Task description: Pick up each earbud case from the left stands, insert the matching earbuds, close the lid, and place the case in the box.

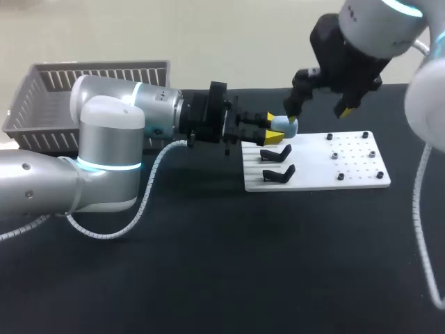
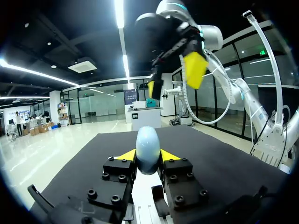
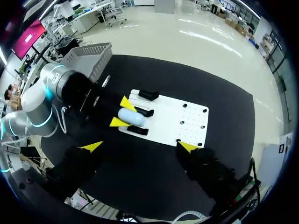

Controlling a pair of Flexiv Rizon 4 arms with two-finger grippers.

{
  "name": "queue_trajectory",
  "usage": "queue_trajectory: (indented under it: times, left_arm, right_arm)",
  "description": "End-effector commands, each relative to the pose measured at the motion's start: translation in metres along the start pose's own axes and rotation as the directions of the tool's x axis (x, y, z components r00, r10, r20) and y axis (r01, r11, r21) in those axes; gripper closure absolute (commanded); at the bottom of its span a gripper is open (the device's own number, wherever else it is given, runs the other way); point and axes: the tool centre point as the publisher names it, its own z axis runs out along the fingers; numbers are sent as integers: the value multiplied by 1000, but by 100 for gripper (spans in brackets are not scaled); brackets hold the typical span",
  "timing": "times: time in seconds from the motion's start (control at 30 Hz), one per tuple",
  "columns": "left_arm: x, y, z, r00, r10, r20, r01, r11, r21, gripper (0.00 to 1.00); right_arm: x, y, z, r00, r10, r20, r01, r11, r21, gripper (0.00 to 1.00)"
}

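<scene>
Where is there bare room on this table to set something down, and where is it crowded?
Free: the black table between the white board and the near edge. Crowded: the board's left end, where black stands, the left gripper with the earbud case and the right gripper gather.

we are in a robotics lab: our left arm (image 1: 104,153) and our right arm (image 1: 375,28), both grey and white, hang over a black table (image 1: 208,278) carrying a white fixture plate (image 1: 361,174) drilled with rows of holes, small black stands (image 1: 278,174) and a grey slatted basket (image 1: 55,90).

Pale blue case (image 1: 286,126), white board (image 1: 361,178), black stands (image 1: 277,154)
</scene>
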Motion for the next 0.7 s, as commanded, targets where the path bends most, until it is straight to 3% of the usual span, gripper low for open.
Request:
queue_trajectory:
  times: [0.03, 0.33, 0.5, 0.7]
  left_arm:
    - [1, -1, 0, 1000, 3, 2, -3, 1000, -4, 100]
    - [-2, -3, -2, 1000, 5, 1, -5, 1000, -20, 100]
    - [-19, -13, -10, 1000, 25, -5, -25, 995, -92, 100]
    - [-42, -27, -26, 999, 50, -23, -53, 971, -231, 100]
  right_arm:
    - [21, -9, -11, 996, -10, 85, 11, 1000, -16, 0]
    - [26, -25, -17, 993, 34, 114, -26, 997, -72, 0]
    - [26, -25, -17, 993, 34, 114, -26, 997, -72, 0]
    - [26, -25, -17, 993, 34, 114, -26, 997, -72, 0]
